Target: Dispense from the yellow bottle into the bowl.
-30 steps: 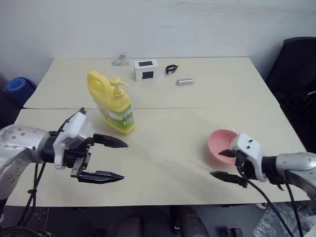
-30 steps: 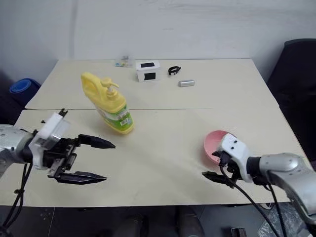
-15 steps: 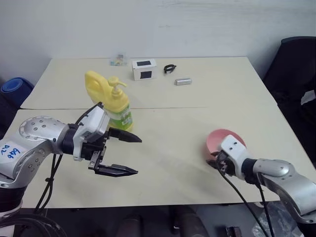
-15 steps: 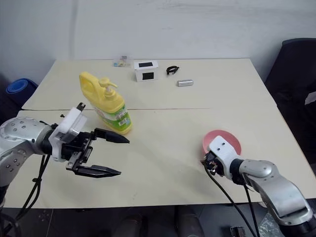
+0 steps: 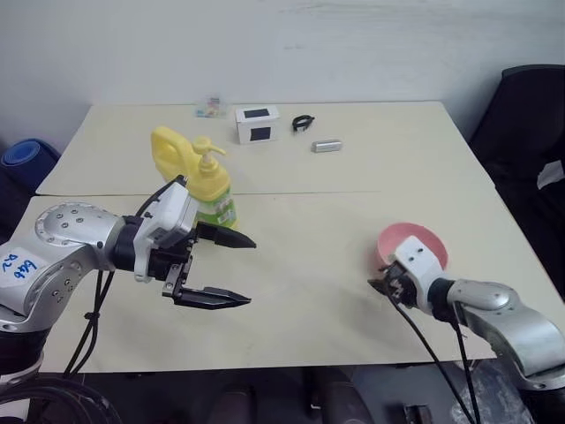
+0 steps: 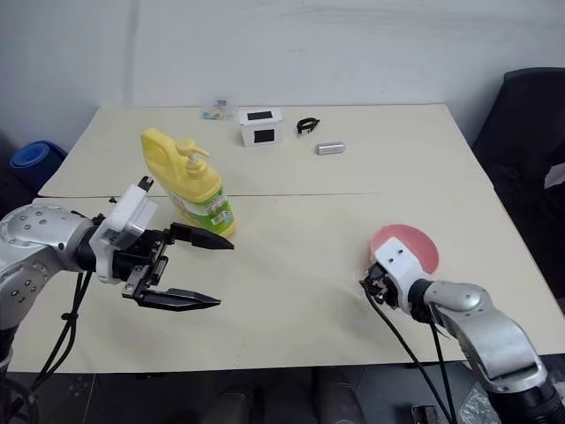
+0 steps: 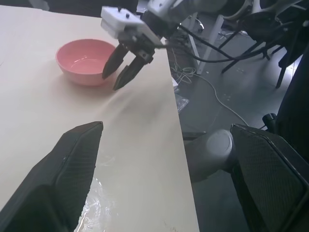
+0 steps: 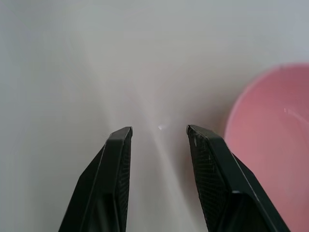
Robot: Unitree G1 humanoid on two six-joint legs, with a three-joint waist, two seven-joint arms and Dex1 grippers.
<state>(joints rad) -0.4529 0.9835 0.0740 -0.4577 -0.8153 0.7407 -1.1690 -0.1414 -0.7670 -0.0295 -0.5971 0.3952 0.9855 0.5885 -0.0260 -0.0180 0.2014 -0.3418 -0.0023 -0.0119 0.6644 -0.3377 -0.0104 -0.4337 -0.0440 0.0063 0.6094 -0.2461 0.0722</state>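
Above the table [image 5: 353, 159], our left hand [image 5: 231, 269] gapes wide and empty just before the yellow bottle [image 5: 196, 177]. Our right hand [image 8: 159, 133], partly open and empty, hovers just beside the bowl [image 5: 413, 243].

Silver metal arms with screw holes, white wrist housings, black tapered fingers [image 5: 207, 298], loose black cables, a handwritten white sticker

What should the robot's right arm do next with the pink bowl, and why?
Probably shift the right gripper sideways toward the bowl so one finger clears the rim. Its fingers stand apart with nothing between them, beside the bowl rather than around its wall, and the yellow bottle is far across the table.
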